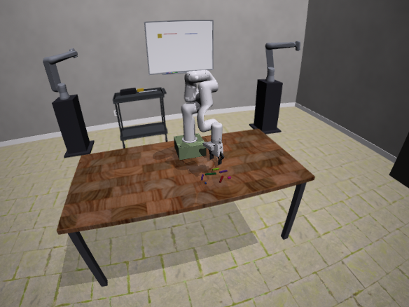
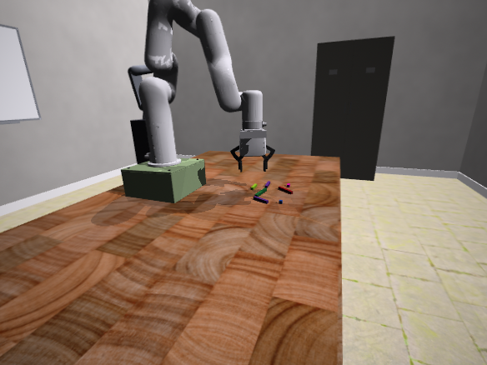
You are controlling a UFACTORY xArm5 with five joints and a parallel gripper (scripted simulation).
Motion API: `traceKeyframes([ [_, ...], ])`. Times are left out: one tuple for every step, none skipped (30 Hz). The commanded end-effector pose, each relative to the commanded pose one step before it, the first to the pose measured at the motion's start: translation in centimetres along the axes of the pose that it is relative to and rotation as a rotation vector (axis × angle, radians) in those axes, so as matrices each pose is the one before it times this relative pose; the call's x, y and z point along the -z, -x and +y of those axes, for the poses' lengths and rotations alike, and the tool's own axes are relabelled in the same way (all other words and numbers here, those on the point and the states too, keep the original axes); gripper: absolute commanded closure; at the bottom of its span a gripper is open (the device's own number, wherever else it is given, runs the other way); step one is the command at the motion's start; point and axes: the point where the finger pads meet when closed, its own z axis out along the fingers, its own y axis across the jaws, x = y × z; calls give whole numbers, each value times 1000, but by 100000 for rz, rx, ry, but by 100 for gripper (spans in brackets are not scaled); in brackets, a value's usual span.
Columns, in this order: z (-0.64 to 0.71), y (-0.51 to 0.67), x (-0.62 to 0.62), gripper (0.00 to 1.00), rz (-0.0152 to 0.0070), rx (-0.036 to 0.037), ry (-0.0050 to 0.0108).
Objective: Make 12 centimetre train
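Several small rods lie flat and apart in a loose cluster on the wooden table in front of the arm's base. There is a lime rod (image 1: 216, 169) (image 2: 253, 187), a green rod (image 1: 210, 174) (image 2: 261, 192), one purple rod (image 1: 223, 172) (image 2: 267, 183), a second purple rod (image 1: 202, 177) (image 2: 260, 200), a red rod (image 1: 221, 179) (image 2: 285, 190), a magenta rod (image 1: 229, 177) (image 2: 288, 185) and a blue rod (image 1: 205, 182) (image 2: 280, 202). No two rods lie end to end. My gripper (image 1: 218, 161) (image 2: 253, 168) points down, open and empty. It hangs above the table just behind the lime rod, on the base side of the cluster.
The arm's green base block (image 1: 189, 146) (image 2: 164, 178) stands on the table close behind the rods. The table's right edge (image 2: 341, 233) runs a little beyond the cluster in the exterior view. Camera stands, a cart and a whiteboard are off the table.
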Motion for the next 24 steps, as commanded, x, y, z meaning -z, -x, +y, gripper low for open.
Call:
traceKeyframes([
  [-873, -305, 48, 0, -16, -16740, 52],
  [-187, -45, -2, 0, -2, -3791, 13],
  [-189, -39, -2, 0, -2, -3792, 14],
  [-190, -33, -3, 0, -1, -3791, 14],
  [-187, -26, -3, 0, -1, -3711, 13],
  [-111, -11, -2, 0, 0, -2197, 8],
  [0, 0, 0, 0, 0, 0, 0],
  [0, 0, 0, 0, 0, 0, 0],
  [-47, -4, -1, 0, 0, -924, 3],
  [-8, -1, 0, 0, 0, -150, 1],
  [0, 0, 0, 0, 0, -1, 0],
  [0, 0, 0, 0, 0, 0, 0],
  [0, 0, 0, 0, 0, 0, 0],
  [0, 0, 0, 0, 0, 0, 0],
  [0, 0, 0, 0, 0, 0, 0],
  [0, 0, 0, 0, 0, 0, 0],
  [0, 0, 0, 0, 0, 0, 0],
  [0, 0, 0, 0, 0, 0, 0],
  [0, 0, 0, 0, 0, 0, 0],
  [0, 0, 0, 0, 0, 0, 0],
  [0, 0, 0, 0, 0, 0, 0],
  [0, 0, 0, 0, 0, 0, 0],
  [0, 0, 0, 0, 0, 0, 0],
  [0, 0, 0, 0, 0, 0, 0],
])
